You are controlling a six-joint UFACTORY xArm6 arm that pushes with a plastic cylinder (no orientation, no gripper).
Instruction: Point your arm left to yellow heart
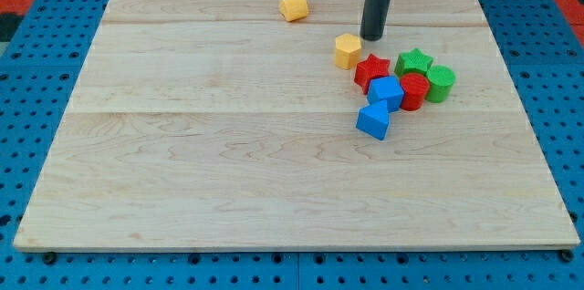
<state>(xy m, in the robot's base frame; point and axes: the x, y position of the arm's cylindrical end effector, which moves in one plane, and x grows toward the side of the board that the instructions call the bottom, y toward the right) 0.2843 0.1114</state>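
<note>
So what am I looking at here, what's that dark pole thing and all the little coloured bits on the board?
There is one picture, from a camera looking down at an angle on a wooden board that lies on a blue pegboard base.

The dark pole is the end of a robot arm. It has no hand, just a rod, and it holds nothing. It works by sliding my tip along the board to nudge blocks.

The coloured bits are small blocks. A yellow block sits alone near the view's top. A second yellow block lies just left of and below the tip, close to it; whether they touch is hard to tell. To the right is a tight cluster: a red star, a green star, a green cylinder, a red cylinder and two blue blocks.
</note>
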